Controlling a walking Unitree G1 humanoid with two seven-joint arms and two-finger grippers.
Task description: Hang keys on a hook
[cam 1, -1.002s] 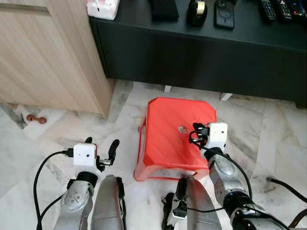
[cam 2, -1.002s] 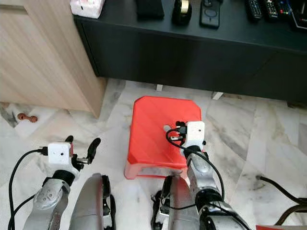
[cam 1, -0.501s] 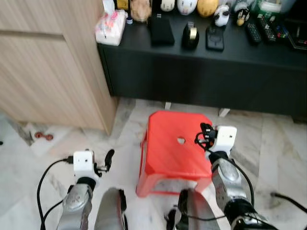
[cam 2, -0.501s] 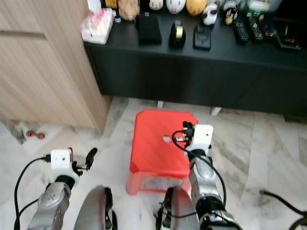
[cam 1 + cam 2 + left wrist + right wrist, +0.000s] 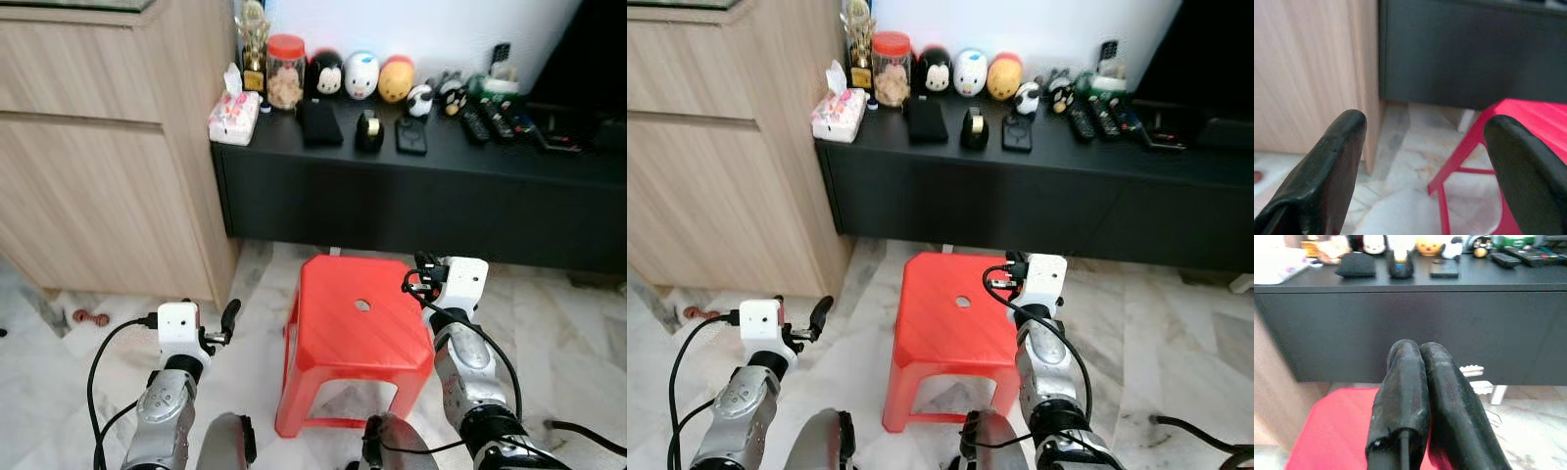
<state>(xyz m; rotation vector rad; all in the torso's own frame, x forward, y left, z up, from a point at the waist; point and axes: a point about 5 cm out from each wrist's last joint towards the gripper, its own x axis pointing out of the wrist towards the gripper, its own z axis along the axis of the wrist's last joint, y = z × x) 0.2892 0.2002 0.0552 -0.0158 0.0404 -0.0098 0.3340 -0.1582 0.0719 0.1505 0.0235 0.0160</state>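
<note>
My right gripper (image 5: 417, 280) is held over the right rim of the red stool (image 5: 343, 333), its black fingers (image 5: 1405, 382) shut tight together. In the right wrist view, silvery keys (image 5: 1472, 370) and a thin wire ring stick out beside those fingers, so the gripper is holding them. My left gripper (image 5: 225, 319) hangs low over the marble floor to the left of the stool. It is open and empty, with its two pads (image 5: 1332, 166) wide apart. No hook shows in any view.
A low black cabinet (image 5: 421, 201) runs along the wall behind the stool and carries figurines, a jar (image 5: 286, 71), a tissue pack (image 5: 233, 117) and remotes. A tall wooden cabinet (image 5: 98, 176) stands at the left. A small brown object (image 5: 88, 317) lies on the floor beside it.
The whole picture has shifted as the camera lifted, bringing the cabinet top and wall into view. Both arms have risen; the right gripper stays shut, the left open.
</note>
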